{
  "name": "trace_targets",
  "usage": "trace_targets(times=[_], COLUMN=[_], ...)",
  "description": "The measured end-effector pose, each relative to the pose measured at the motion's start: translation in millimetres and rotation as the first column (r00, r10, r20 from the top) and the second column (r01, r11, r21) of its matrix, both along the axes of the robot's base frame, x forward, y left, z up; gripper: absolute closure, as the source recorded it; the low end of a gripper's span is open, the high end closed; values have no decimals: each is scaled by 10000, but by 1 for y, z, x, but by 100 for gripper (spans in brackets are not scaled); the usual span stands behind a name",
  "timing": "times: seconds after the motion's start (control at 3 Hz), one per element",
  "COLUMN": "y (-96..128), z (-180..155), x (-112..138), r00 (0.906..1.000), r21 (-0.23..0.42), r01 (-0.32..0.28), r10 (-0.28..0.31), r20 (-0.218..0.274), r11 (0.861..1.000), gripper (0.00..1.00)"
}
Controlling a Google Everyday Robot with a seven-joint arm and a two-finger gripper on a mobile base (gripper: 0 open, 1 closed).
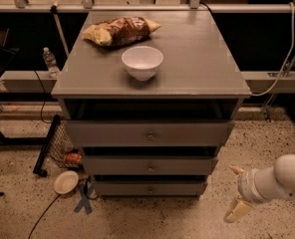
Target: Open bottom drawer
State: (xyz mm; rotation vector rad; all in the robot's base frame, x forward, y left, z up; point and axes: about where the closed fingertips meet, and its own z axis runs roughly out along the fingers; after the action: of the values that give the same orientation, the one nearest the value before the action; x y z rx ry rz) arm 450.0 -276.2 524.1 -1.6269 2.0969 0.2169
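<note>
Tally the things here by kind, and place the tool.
Drawers: 3 - top drawer, middle drawer, bottom drawer
Bowls: 2 - white bowl, floor bowl
Chip bag: 1
Water bottle: 1
Total: 7
Tool: open, low right of the bottom drawer, not touching.

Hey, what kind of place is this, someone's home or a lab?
Probably a robot lab or workshop: speckled floor with a loose cable, metal-framed benches behind, and a grey cabinet staged with a bowl and snack bag. The claw hangs open, low, right of the bottom drawer.
</note>
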Motion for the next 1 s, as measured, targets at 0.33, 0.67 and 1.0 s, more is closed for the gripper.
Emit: trace_targets(times=[0.33, 0.67, 1.0], y=[3, 3, 6], z=[-60, -63, -104], x=[-6, -5, 7], r00=[9973, 9973, 9977], r21=[9, 53, 333], r01=[-293, -286, -488], r10=[292, 281, 472], r20=[681, 680, 486], r11=[9996, 9996, 9983], gripper=[0, 0, 0])
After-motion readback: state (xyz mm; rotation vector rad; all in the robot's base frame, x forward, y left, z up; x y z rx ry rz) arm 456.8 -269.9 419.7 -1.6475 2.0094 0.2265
